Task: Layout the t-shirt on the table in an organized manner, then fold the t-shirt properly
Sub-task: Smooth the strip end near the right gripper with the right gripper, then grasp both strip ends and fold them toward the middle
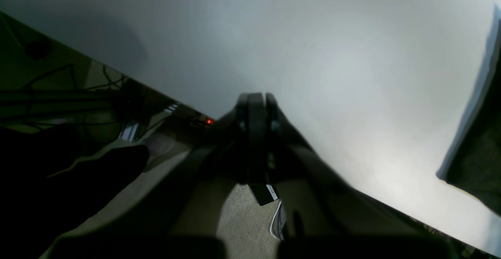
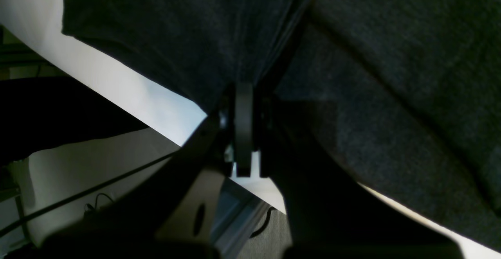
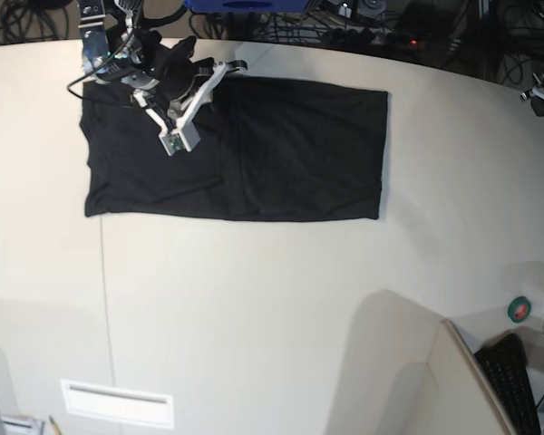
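The t-shirt (image 3: 236, 149) is lying on the table (image 3: 272, 299) as a flat, wide black rectangle near the far edge, with its sides apparently already folded in; no print is showing from above. A vertical crease is running down the cloth left of its middle.

The right gripper (image 2: 244, 90) is sitting at the far edge of the t-shirt, near its middle in the base view. In the right wrist view, its fingers are pressed together with the dark fabric (image 2: 203, 36) gathered between them, so the jaws are clamped on the shirt's hem. The grip is about to be let go, leaving the cloth lying where it is; the hold is near the middle of the far edge, by the crease.

The left gripper (image 1: 256, 98) is hanging over bare tabletop (image 1: 313, 55) close to the table's edge, well apart from the shirt, whose corner (image 1: 479, 145) is showing only at the frame's right margin. Its fingers are closed together on nothing. This parked position is probably keeping the arm clear of the fold path.

No container is taking part in the task. A small recessed white panel (image 3: 118, 403) is set into the near side of the table; what it holds cannot be told.
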`<state>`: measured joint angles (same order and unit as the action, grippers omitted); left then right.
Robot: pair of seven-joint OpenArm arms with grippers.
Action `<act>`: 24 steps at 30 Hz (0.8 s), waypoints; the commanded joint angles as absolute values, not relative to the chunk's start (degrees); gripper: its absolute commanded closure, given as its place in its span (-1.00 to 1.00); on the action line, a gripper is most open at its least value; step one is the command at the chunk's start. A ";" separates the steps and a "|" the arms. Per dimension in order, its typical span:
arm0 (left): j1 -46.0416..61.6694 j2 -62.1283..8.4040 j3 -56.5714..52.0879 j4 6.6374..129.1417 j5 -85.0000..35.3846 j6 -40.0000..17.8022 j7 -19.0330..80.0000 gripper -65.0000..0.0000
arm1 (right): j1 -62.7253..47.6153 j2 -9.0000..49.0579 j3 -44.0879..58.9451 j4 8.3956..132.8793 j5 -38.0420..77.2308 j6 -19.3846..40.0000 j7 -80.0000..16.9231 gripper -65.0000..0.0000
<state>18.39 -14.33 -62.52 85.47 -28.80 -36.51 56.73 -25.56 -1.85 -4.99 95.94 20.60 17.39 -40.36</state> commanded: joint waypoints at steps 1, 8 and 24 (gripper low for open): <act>18.51 -15.52 -62.73 86.20 -29.49 -36.97 55.87 1.00 | -25.54 -2.07 -5.05 96.75 21.14 17.80 -39.69 1.00; 18.51 -15.52 -62.64 86.20 -29.49 -36.97 55.87 1.00 | -23.78 -2.24 -4.97 95.08 21.14 17.71 -40.13 1.00; 15.96 -12.18 -54.29 86.20 -17.89 -36.88 46.11 1.00 | -20.79 -0.13 15.08 104.40 21.67 18.07 -40.13 -0.12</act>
